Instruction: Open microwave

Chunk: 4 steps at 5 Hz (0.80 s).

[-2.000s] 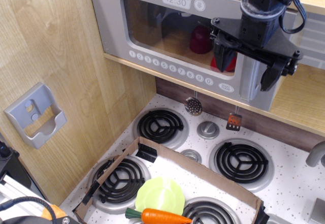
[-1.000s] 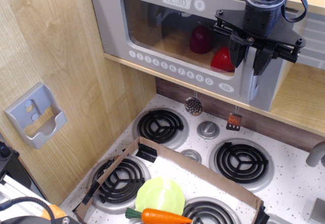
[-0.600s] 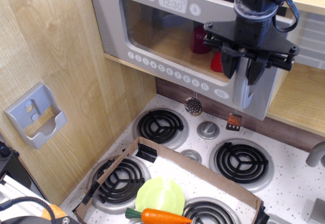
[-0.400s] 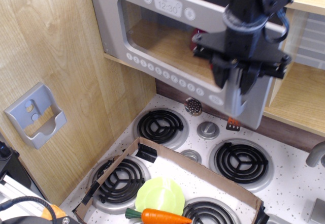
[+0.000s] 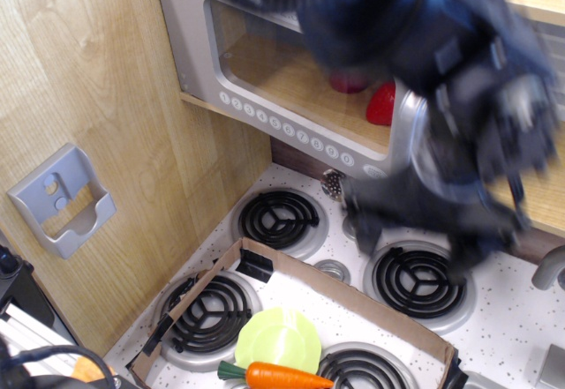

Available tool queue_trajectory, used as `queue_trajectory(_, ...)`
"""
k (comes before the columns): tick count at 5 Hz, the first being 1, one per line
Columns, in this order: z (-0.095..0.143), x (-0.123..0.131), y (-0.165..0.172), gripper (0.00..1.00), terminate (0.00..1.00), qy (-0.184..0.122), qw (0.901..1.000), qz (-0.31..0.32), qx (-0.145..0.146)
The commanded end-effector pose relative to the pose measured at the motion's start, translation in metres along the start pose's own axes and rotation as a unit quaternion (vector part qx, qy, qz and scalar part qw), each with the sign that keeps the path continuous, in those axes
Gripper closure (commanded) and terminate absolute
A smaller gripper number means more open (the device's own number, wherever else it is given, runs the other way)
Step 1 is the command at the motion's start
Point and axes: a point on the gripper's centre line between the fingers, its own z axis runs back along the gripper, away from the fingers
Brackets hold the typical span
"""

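The grey microwave (image 5: 199, 49) sits on the wooden shelf at top, its door with the clear window (image 5: 282, 63) swung a little outward. The row of round white buttons (image 5: 291, 129) runs along the door's lower edge. The silver handle (image 5: 403, 133) shows at the door's right edge. Red toy items (image 5: 381, 105) lie inside. The clock display is hidden by my arm. My arm is a dark motion blur across the upper right. My gripper (image 5: 415, 239) hangs below the door over the stove, clear of the handle, and its blurred fingers (image 5: 365, 230) look spread apart and empty.
A small grey wall bracket (image 5: 64, 199) hangs on the left wooden wall. Below is a stove with black burners (image 5: 279, 217). A cardboard tray (image 5: 353, 296) holds a green plate (image 5: 277, 340) and a carrot (image 5: 287, 377). A faucet (image 5: 549, 270) is at the right edge.
The door has been pulled outward by its handle. My gripper has since come off the handle and swung fast down and forward, blurring the view.
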Motion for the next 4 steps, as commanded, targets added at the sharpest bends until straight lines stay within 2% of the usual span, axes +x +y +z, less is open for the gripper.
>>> queue_trajectory(1, -0.004, -0.025, -0.054, 0.00, 0.00, -0.011, 0.9988, -0.041, -0.027)
queue_trajectory(2, -0.006, -0.010, -0.068, 0.00, 0.00, -0.020, 0.9920, -0.119, -0.039)
queue_trajectory(3, -0.006, 0.011, -0.078, 0.00, 0.00, -0.021, 0.9866, -0.154, -0.050)
queue_trajectory(4, -0.007, 0.034, -0.088, 0.00, 0.00, -0.037, 0.9759, -0.207, -0.059)
